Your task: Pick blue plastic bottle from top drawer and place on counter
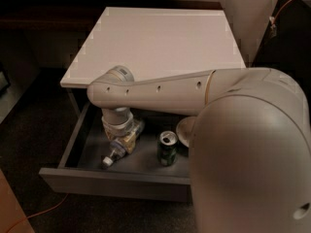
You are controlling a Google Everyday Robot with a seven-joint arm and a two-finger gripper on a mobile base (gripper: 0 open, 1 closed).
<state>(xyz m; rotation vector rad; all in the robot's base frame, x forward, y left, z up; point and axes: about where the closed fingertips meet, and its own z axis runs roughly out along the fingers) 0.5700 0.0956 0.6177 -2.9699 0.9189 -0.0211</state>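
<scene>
The top drawer [114, 182] is pulled open under the white counter [155, 38]. The blue plastic bottle [115, 153] lies on its side on the grey drawer floor at front left, its white cap pointing at the drawer front. My gripper [127, 140] hangs straight down from the wrist into the drawer, right over the bottle's middle, with its fingers closing around it. The bottle's base shows behind and right of the gripper.
A green soda can [167, 148] stands upright in the drawer right of the bottle. A white bowl [184, 130] sits behind the can, partly hidden by my arm. An orange cable [39, 215] lies on the dark floor at front left.
</scene>
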